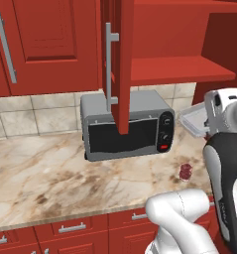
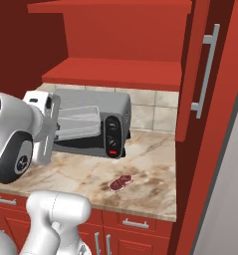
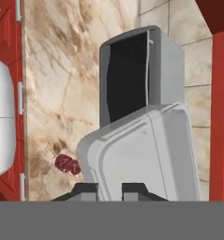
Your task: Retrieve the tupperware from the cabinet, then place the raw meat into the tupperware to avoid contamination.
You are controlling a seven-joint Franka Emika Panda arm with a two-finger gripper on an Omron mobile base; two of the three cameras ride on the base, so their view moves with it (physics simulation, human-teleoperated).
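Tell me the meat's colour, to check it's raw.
Dark red with whitish marbling; the meat shows best in the right base view.

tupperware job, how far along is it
Done: the cabinet door stands open and the tupperware is out. In hand: the end effector holds it in the air beside the toaster oven. Left: set it on the counter and put the raw meat inside.

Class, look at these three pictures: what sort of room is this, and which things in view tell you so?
Most likely a home kitchen, computer-rendered. A grey toaster oven stands on a marble-look counter against a tiled wall, red cabinets hang above with drawers below, and a piece of raw meat lies on the counter.
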